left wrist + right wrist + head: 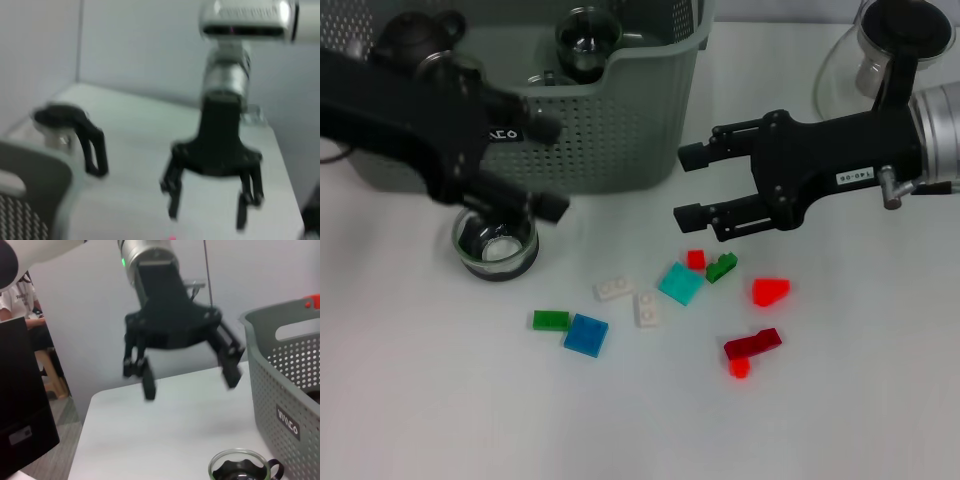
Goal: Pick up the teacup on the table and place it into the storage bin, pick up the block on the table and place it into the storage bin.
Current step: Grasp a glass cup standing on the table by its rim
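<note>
A clear glass teacup (495, 245) stands on the white table just in front of the grey-green storage bin (610, 140). My left gripper (550, 168) hovers open and empty above and just right of it, by the bin's front wall. The right wrist view shows that gripper (190, 385) raised well above the teacup (242, 467), beside the bin (285, 390). Several small blocks lie mid-table, among them a teal block (680, 284), a blue one (585, 334) and a red one (770, 291). My right gripper (688, 184) is open and empty above them; the left wrist view shows it too (207, 217).
Another glass cup (585, 40) lies inside the bin. A glass teapot with a black lid (890, 50) stands at the far right. White blocks (613, 289), green blocks (550, 320) and a dark red block (752, 345) are scattered near the front.
</note>
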Robot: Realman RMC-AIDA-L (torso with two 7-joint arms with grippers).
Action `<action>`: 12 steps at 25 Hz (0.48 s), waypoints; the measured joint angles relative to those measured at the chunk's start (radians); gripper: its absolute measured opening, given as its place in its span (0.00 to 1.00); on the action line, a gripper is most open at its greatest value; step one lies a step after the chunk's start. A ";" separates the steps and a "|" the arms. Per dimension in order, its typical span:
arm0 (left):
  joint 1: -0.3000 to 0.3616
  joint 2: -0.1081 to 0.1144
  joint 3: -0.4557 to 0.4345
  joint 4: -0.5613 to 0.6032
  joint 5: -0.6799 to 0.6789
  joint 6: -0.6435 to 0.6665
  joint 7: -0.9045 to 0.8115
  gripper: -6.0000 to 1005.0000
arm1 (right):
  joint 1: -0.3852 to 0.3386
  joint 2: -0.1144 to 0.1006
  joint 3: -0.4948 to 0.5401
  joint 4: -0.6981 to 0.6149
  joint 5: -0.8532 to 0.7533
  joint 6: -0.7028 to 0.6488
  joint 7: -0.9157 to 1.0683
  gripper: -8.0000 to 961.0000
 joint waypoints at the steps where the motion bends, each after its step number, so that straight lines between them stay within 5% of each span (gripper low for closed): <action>1: 0.005 0.002 0.018 0.003 0.014 -0.002 0.008 0.89 | 0.002 0.001 0.000 0.003 0.001 0.002 0.001 0.80; 12: -0.022 -0.009 0.147 -0.016 0.219 -0.061 0.116 0.88 | 0.041 0.007 -0.008 0.050 -0.002 -0.003 0.011 0.80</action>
